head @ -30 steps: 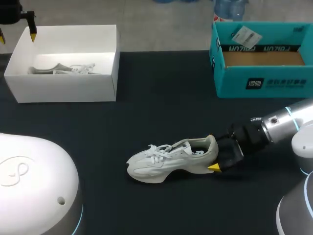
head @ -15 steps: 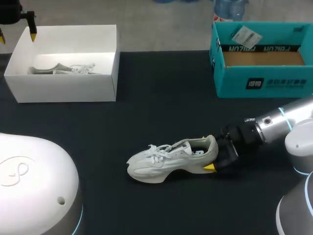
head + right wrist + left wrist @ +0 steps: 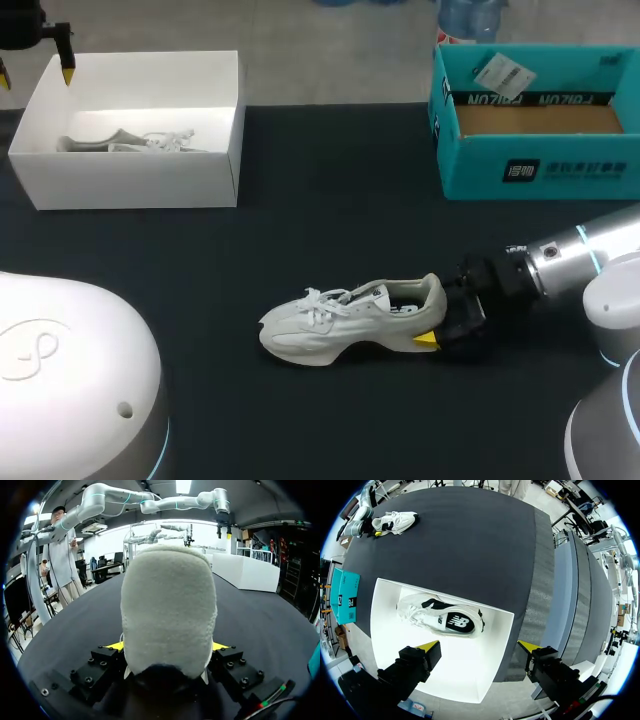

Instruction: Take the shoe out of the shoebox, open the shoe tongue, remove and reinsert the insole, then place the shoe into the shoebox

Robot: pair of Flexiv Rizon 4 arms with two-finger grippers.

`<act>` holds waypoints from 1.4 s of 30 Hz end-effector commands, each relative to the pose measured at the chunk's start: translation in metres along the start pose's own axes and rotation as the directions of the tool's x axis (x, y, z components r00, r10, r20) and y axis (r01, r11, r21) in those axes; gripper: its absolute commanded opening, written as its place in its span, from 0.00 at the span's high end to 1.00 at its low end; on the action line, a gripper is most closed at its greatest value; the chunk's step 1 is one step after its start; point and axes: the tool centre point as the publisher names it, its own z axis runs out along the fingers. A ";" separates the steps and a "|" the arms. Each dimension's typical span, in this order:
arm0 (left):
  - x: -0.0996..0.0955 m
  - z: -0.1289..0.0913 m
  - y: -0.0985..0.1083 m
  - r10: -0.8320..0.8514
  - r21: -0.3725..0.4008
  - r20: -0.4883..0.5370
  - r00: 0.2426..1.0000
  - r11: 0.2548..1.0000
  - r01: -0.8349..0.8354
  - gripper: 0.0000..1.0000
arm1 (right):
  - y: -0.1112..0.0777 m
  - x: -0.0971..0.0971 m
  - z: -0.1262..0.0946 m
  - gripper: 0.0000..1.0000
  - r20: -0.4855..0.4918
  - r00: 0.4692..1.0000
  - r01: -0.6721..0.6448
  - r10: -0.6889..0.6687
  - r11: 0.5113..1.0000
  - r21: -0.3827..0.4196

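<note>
Nearest the robot, the right gripper lies low over the black table, closed around the heel of the off-white lace-up running shoe. In the right wrist view the padded heel collar fills the gap between the 2 yellow fingertips, which press it from both sides. The fingers therefore stand fairly wide apart yet have hold of the heel.

The running shoe sits upright on its sole near the middle of the table, outside either box. Its long axis runs across the table, in line with the gripper: heel toward the right arm, toe pointing to the robot's left. The opening and tongue face up, uncovered. I judge that opening the tongue calls for a 2nd gripper coming in from the toe side while the right one steadies the heel.

Farther off, at the far left, stands the open white rectangular cardboard box, with 1 white-and-black sneaker lying on its side inside. The left gripper hangs above that box, fingers spread wide and holding nothing. It is well apart from the running shoe, so the right arm is much the nearer. At the far right, the open teal cardboard shoebox shows only a small paper tag inside.
</note>
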 end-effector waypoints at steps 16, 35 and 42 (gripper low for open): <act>0.000 0.000 -0.002 -0.001 -0.004 -0.002 1.000 1.000 0.001 0.00 | -0.005 0.016 -0.019 1.00 0.135 0.990 -0.038 0.035 0.999 0.018; 0.000 0.000 -0.002 -0.001 -0.004 -0.002 1.000 1.000 0.001 0.00 | -0.014 0.010 -0.018 1.00 0.091 0.995 -0.050 0.048 0.998 0.023; 0.000 0.000 -0.002 -0.001 -0.004 -0.002 1.000 1.000 0.001 0.00 | -0.014 0.010 -0.018 1.00 0.091 0.995 -0.050 0.048 0.998 0.023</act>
